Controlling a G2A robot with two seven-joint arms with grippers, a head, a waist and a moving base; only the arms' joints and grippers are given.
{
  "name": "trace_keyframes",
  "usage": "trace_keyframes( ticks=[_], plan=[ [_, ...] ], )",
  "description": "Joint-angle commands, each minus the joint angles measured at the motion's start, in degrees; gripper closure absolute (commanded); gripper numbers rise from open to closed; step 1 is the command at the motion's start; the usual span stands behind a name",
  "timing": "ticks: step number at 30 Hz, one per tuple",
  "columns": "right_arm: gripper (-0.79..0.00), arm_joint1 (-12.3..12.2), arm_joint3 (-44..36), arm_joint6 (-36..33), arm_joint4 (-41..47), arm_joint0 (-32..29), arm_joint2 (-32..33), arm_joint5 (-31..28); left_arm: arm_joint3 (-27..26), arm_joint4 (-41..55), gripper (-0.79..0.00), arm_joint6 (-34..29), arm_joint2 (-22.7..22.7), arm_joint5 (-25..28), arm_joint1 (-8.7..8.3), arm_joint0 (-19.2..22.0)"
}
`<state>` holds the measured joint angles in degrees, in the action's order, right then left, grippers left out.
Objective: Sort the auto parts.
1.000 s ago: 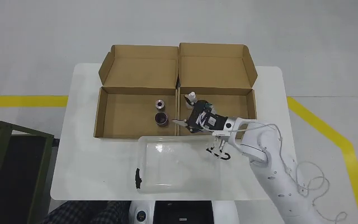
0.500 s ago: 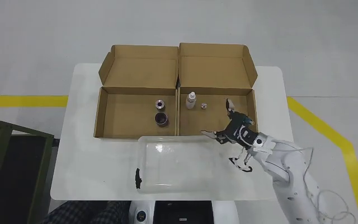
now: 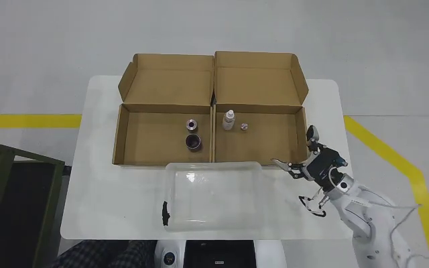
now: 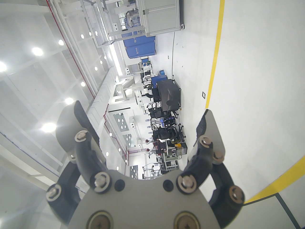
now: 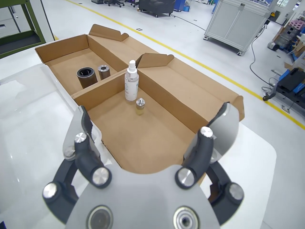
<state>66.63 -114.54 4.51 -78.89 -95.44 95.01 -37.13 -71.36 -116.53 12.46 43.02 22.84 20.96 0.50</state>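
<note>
- White desk (image 3: 100, 194) in a factory hall: on it you have two open cardboard boxes side by side, with a clear plastic bin (image 3: 214, 197) just in front of them.
- Your left box (image 3: 151, 144) holds two metal cylinders, both standing on end with their long axes vertical and their bores facing up.
- Of these, the larger dark sleeve (image 3: 193, 141) sits nearer you. The smaller cylinder (image 3: 191, 124) is just behind it, close by but apart.
- Your right box (image 3: 275, 141) holds a spray bottle (image 3: 229, 120) near the wall it shares with the left box. The bottle is upright, its long axis vertical and its nozzle on top.
- Just beside the bottle stands a small vial (image 3: 244, 125), also upright with its cap up. The right wrist view shows a gap between the two.
- Your right claw (image 3: 292, 145) hangs at the right box's near right corner. Its fingers are spread wide and aimed across the box toward the bottle and vial, and nothing is gripped.
- Your left claw (image 4: 141, 107) is also spread wide and holds nothing. It faces away from the desk, toward the hall floor and its yellow line (image 4: 215, 48).
</note>
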Motion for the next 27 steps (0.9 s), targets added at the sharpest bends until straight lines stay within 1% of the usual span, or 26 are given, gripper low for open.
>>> trace_keyframes(
  ticks=[1, 12, 27],
  plan=[
    [-0.785, -0.09, 0.05, 1.14, 0.11, -1.25, 1.26, 0.34, 0.0, 0.0, -0.785, 0.0, 0.0, 0.0, 0.0, 0.0],
    [-0.785, -0.55, 0.27, 5.03, 0.83, -5.32, 5.56, 0.36, 0.0, 0.0, -0.785, 0.0, 0.0, 0.0, 0.0, 0.0],
    [-0.785, -0.56, 0.28, 5.09, 0.87, -5.39, 5.62, 0.34, 0.0, 0.0, -0.784, 0.0, 0.0, 0.0, 0.0, 0.0]
  ],
)
